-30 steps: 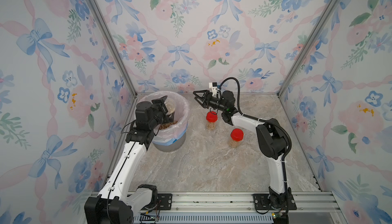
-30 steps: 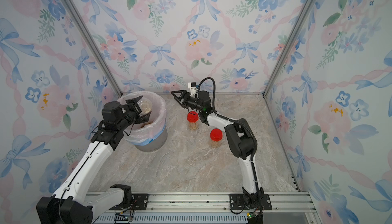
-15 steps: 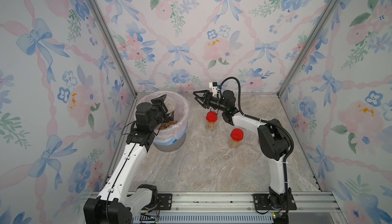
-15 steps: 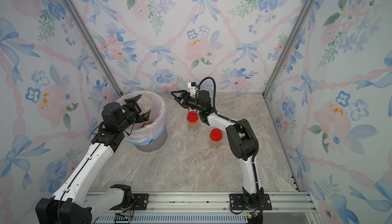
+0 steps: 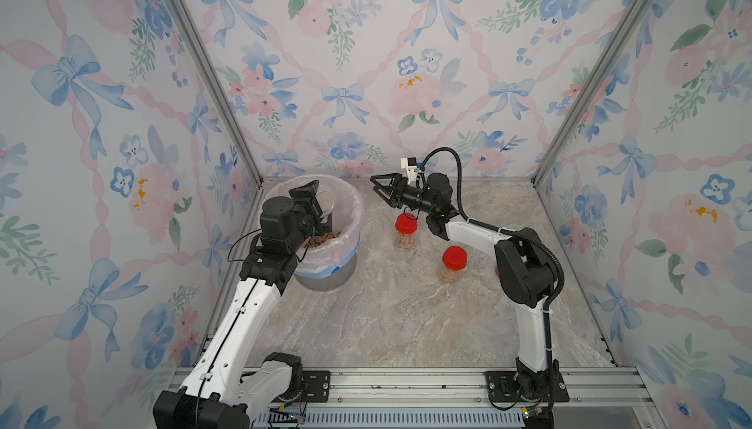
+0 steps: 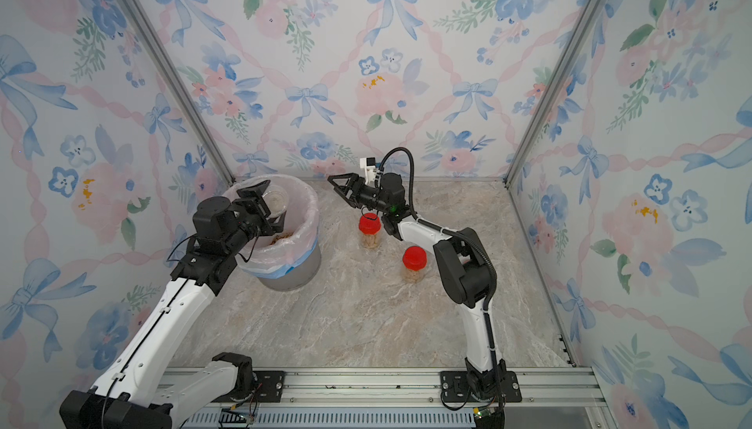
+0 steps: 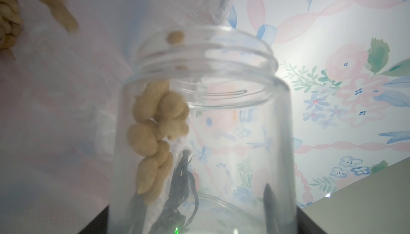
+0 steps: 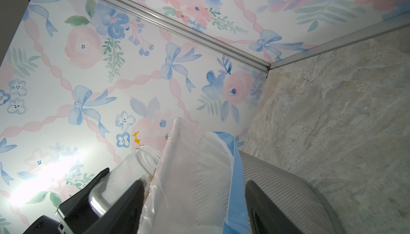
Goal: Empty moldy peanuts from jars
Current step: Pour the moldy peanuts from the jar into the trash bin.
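Moldy peanuts had mostly slid from the open jar, clamped tilted in the left gripper, into the bin; few remained. Right gripper hung empty, jaws apart; 2 red-lidded jars stood unopened

No legible text or labels anywhere
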### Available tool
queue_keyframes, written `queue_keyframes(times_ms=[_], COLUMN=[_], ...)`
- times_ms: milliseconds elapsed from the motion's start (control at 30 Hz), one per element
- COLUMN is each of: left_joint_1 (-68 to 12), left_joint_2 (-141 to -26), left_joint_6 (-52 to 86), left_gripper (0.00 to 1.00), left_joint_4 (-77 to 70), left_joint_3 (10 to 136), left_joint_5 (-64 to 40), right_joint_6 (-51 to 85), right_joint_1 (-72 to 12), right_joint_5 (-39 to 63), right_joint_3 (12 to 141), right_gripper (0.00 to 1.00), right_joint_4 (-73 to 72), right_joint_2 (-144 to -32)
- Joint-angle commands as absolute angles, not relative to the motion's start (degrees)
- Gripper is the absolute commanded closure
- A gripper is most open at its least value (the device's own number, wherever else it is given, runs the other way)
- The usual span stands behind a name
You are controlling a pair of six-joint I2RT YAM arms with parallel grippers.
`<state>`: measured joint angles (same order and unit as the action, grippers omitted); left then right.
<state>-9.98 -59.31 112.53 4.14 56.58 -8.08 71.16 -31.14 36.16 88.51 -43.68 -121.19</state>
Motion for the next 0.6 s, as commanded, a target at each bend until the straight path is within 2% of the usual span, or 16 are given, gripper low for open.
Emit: queue_keyframes(times_ms=[0, 33, 67, 133, 200, 233, 267, 300, 333, 367, 400, 467, 500, 533, 567], left_joint_1=[-8.4, -14.8, -14.8, -7.3, -13.5, -12.0, -7.9, -7.1, -11.4, -14.8, -12.1, -4.9, -8.4, -14.7, -15.1], left_joint_2=[-58.9, -57.3, -56.4, -57.7, -56.7, -56.6, -57.9, -59.3, -59.1, -58.5, -58.8, -61.2, -60.3, -58.7, -58.8], left_joint_6=[109.5, 108.5, 108.2, 110.7, 108.7, 109.8, 109.7, 109.1, 108.9, 108.2, 107.7, 108.3, 108.0, 108.3, 107.3], left_gripper=[1.00, 1.00, 1.00, 1.00, 1.00, 1.00, 1.00, 1.00, 1.00, 1.00, 1.00, 1.00, 1.00, 1.00, 1.00], left_joint_4=[0.8, 1.9, 3.4, 3.1, 3.4, 3.2, 3.0, 3.0, 3.1, 3.2, 3.7, 3.7, 3.7, 3.7, 3.6], left_joint_3=[60.0, 60.5, 59.7, 57.4, 58.3, 57.7, 58.0, 58.8, 59.4, 59.8, 59.5, 58.0, 58.3, 58.3, 58.8], left_joint_5=[-11.3, -2.2, 1.9, -10.1, -2.7, -1.9, -6.6, -10.6, -8.8, -2.8, -3.0, -13.9, -11.6, -3.8, -1.2], right_joint_6=[70.7, 70.8, 70.3, 70.1, 71.2, 71.3, 71.0, 70.8, 71.2, 71.5, 71.3, 70.3, 70.2, 70.4, 70.2], right_joint_1=[-31.0, -31.0, -31.0, -30.9, -30.8, -30.8, -30.9, -31.0, -30.9, -30.8, -30.7, -30.6, -30.6, -30.4, -30.3], right_joint_5=[37.2, 37.4, 36.7, 36.4, 37.4, 37.2, 36.7, 36.6, 37.2, 37.3, 36.9, 36.5, 37.1, 37.7, 37.4], right_joint_3=[88.4, 88.1, 87.6, 88.6, 89.5, 89.2, 89.2, 89.6, 89.8, 89.3, 88.8, 89.1, 89.7, 89.3, 88.5], right_gripper=[0.26, 0.27, 0.26, 0.26, 0.27, 0.27, 0.27, 0.27, 0.27, 0.27, 0.27, 0.27, 0.28, 0.28, 0.28], right_joint_4=[-45.0, -45.1, -45.1, -44.8, -45.5, -45.7, -45.4, -45.0, -45.2, -45.7, -45.8, -44.6, -43.7, -43.9, -44.4], right_joint_2=[-118.3, -118.1, -117.8, -118.4, -119.2, -119.2, -119.2, -119.4, -119.6, -119.4, -119.2, -119.1, -119.3, -119.3, -119.1])
